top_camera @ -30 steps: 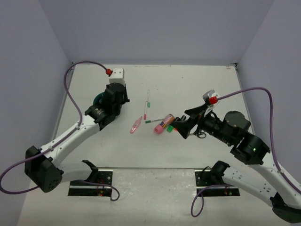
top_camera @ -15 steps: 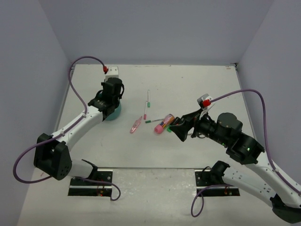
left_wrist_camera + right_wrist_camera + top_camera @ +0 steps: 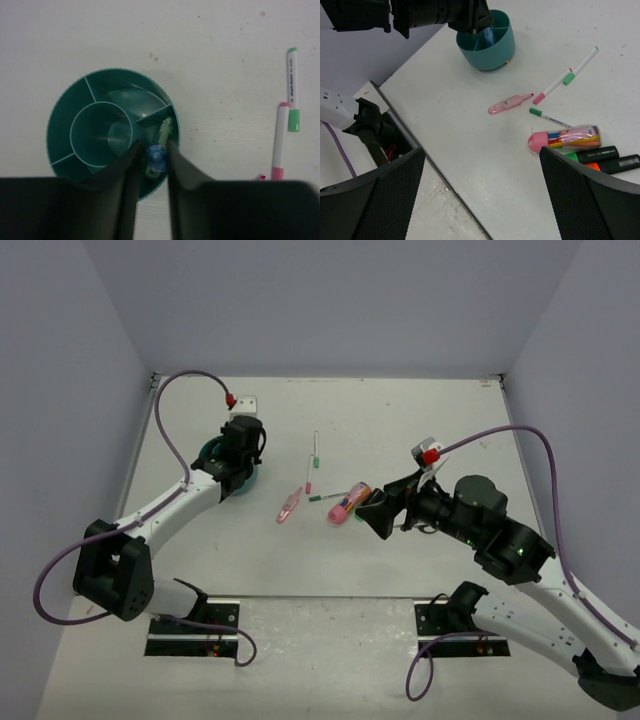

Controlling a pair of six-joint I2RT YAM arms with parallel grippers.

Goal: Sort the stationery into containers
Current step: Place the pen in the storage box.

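L pincer point(image 3: 153, 146) nearly closed on blue-tipped item point(image 3: 156, 156), above teal organiser point(image 3: 60, 112) outer compartment, far-left worktop point(image 3: 400, 420). R pincer point(image 3: 482, 195) wide open, empty, near pink tube point(image 3: 565, 137).

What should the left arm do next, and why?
Probably open the left gripper: it pinches a blue item right above an outer compartment of the organiser, so letting go should drop it inside.

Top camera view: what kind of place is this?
Probably a robot lab test cell: white table enclosed by plain grey panels, two bolted-down arms, loose pens near a teal organiser.
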